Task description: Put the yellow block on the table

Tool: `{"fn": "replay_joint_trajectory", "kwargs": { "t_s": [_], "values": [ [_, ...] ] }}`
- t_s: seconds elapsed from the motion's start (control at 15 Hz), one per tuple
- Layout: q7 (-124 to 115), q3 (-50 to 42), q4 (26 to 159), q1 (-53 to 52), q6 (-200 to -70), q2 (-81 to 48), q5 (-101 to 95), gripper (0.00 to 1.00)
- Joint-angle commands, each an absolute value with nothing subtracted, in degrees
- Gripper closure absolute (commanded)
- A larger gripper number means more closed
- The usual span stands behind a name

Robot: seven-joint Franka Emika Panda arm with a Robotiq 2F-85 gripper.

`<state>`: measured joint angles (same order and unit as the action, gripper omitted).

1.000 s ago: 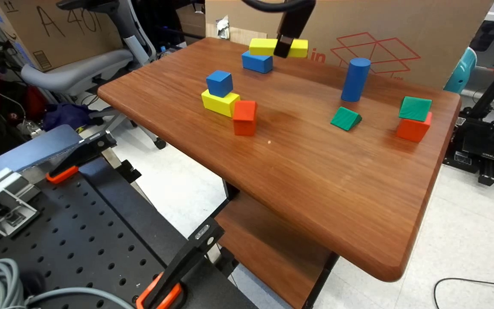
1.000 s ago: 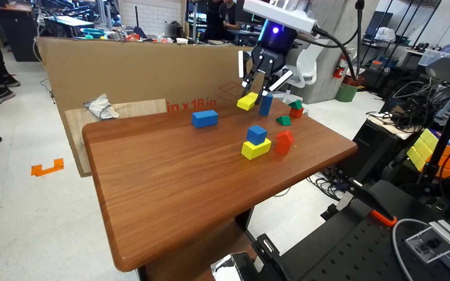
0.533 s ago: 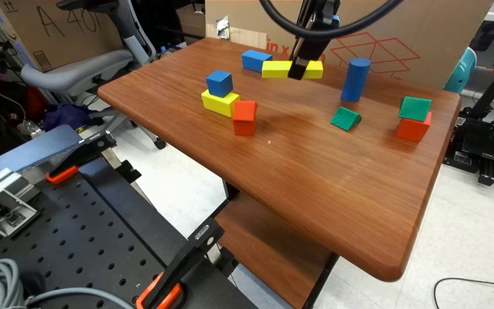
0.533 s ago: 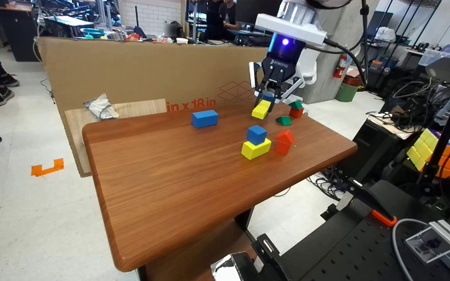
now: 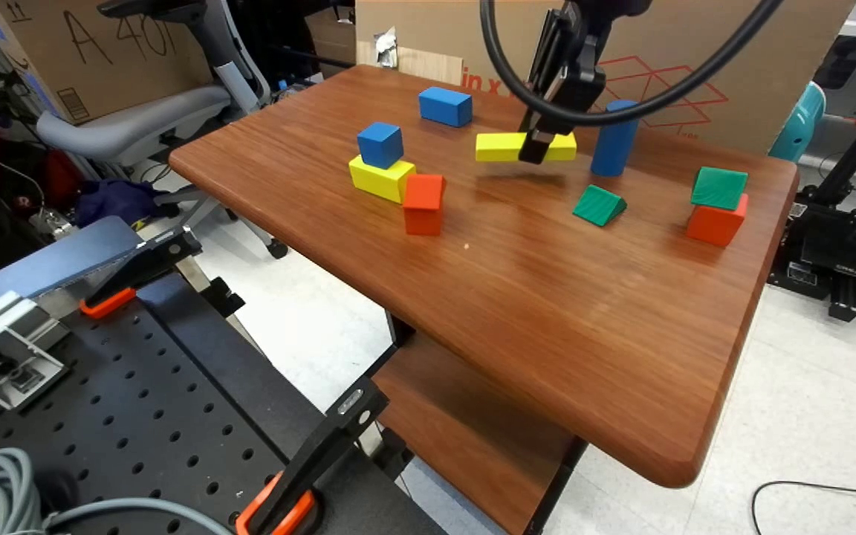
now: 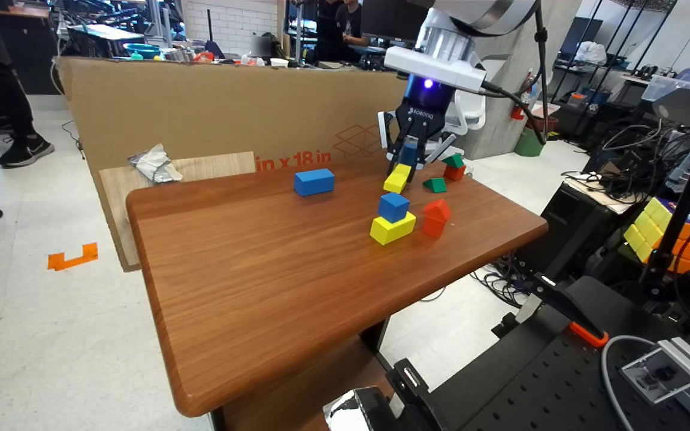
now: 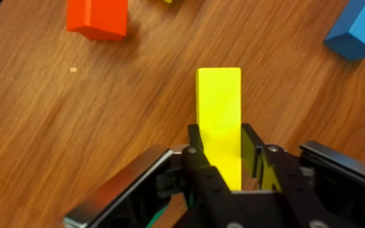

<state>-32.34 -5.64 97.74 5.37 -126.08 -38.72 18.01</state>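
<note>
Wood-grain table (image 5: 584,312), rnd corners | gripper (image 7: 220,134) pinching 1 long flat yellow blk (image 7: 220,98) | just abv table

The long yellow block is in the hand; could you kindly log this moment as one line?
hand: closed on long yellow block | position: held above table | placing: not yet done
</note>
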Motion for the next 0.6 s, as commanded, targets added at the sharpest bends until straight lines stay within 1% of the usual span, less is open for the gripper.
{"fn": "replay_joint_trajectory", "kwargs": {
  "t_s": [0.0,0.33,0.4,0.47,0.53],
  "values": [
    [-33.1,-7.09,94.12,4.31,-127.08,-42.0,16.67,0.91],
    [-33.01,-7.41,94.11,3.47,-127.98,-42.94,14.84,0.91],
    [-32.79,-7.37,94.62,3.23,-128.1,-42.47,14.44,0.43],
    [-32.35,-7.22,95.56,2.92,-128.41,-41.61,14.1,0.39],
    [-31.94,-7.03,96.5,2.59,-128.59,-40.72,13.68,0.34]
  ]
}}
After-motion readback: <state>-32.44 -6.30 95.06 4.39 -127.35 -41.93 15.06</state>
